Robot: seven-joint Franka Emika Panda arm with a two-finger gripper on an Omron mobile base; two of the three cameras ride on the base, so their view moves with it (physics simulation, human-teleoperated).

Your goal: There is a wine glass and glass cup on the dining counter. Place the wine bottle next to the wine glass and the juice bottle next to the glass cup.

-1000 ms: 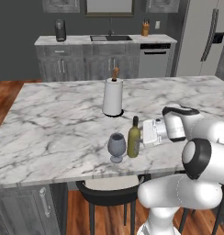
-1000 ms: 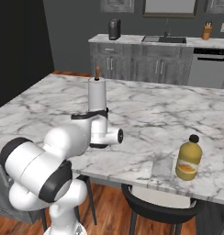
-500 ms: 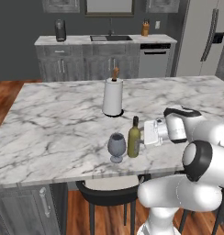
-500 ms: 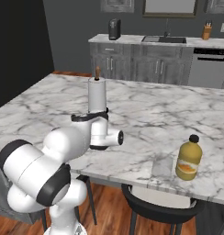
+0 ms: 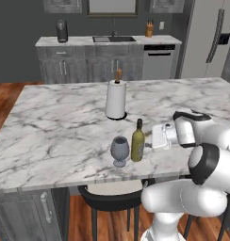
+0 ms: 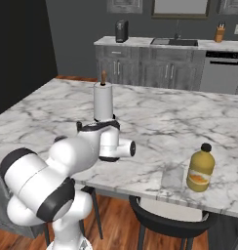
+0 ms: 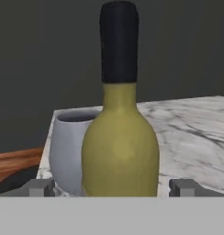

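The slim olive-yellow wine bottle [image 5: 138,141] stands upright on the dining counter [image 5: 55,136], close to its near edge. The smoky grey wine glass [image 5: 119,150] is just left of it. My gripper [image 5: 151,138] is level with the bottle and right beside it on the right, pointing at it. In the hand view the wine bottle [image 7: 119,147] stands close ahead with the wine glass [image 7: 68,147] behind it; the fingertips [image 7: 40,187] are spread wider than the bottle and do not touch it, so the gripper is open. The juice bottle [image 6: 200,168] stands farther right next to the glass cup [image 6: 172,177].
A paper towel roll [image 5: 116,99] stands mid-counter behind the bottle. Dark stools [image 5: 112,200] are tucked under the near edge. A back counter with a sink [image 5: 112,40] and a fridge [image 5: 211,42] line the far wall.
The wine bottle and wine glass stand where they were. The arm has only shifted slightly, with the hand still beside the bottle.
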